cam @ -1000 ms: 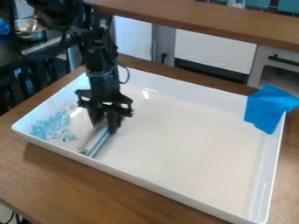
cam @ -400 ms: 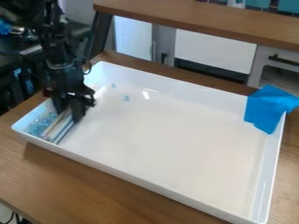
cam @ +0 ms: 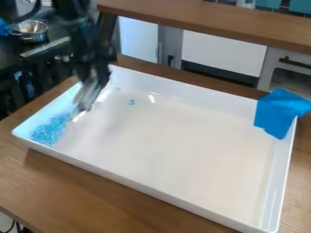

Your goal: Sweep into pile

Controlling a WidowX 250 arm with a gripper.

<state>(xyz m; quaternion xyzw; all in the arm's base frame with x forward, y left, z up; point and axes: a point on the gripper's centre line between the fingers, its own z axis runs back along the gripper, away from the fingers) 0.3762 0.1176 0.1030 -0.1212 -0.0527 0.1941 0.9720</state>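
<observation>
The black gripper [cam: 94,75] is over the tray's back left part, blurred, shut on a pale sweeping tool [cam: 88,94] that hangs tilted beneath it. Light blue pieces [cam: 50,131] lie heaped along the left end of the white tray [cam: 176,198]. A small blue clump [cam: 130,102] rests apart from them, nearer the back wall, with another tiny piece [cam: 117,89] behind it.
A blue cloth [cam: 278,113] drapes over the tray's right back corner. The wooden table [cam: 79,191] surrounds the tray, and a wooden ledge [cam: 213,20] runs behind. A metal bowl [cam: 30,30] stands at the far left.
The gripper first moved left with the tool, pressing the pieces toward the left end, then rose and moved back and right. The small clump near the back wall came into view.
</observation>
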